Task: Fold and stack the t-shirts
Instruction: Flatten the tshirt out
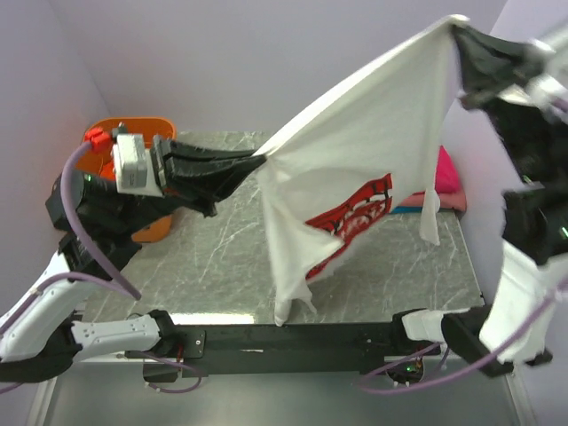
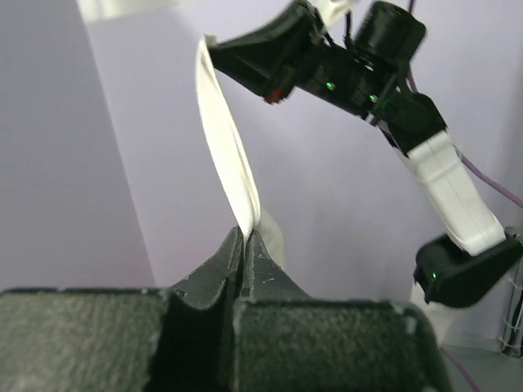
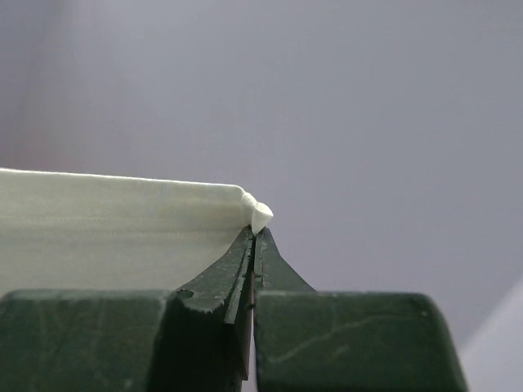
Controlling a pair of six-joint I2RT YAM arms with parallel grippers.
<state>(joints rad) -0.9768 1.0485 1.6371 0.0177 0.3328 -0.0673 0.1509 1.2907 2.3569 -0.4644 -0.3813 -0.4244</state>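
Top external view first, and the white t-shirt point(image 1: 355, 169) is up in the air, strung between both arms like washing on a line, red print facing the camera. The left gripper point(image 1: 253, 164) has its jaws pinched fully together on one edge of the cloth, high over the middle of the table; the right gripper point(image 1: 461, 35) is clamped just as tightly on the opposite corner, a little higher, up at the right. Both wrist views confirm it: only a thin fold of white fabric shows between closed fingers. The top edge runs taut and sloping, while the body hangs in loose folds, its lowest point dangling over the near edge of the table point(image 1: 222, 257). I'd call this the spread-out step, before any fold is made. Next up, I reckon, is levelling the two grips and lowering the shirt flat onto the surface without letting the slack bunch underneath. That surface is grey with marble-like veining; an orange basket point(image 1: 142, 129) sits at the far left corner, a magenta shirt point(image 1: 449, 173) lies at the far right edge, and plain lavender walls point(image 1: 222, 62) close it all in.
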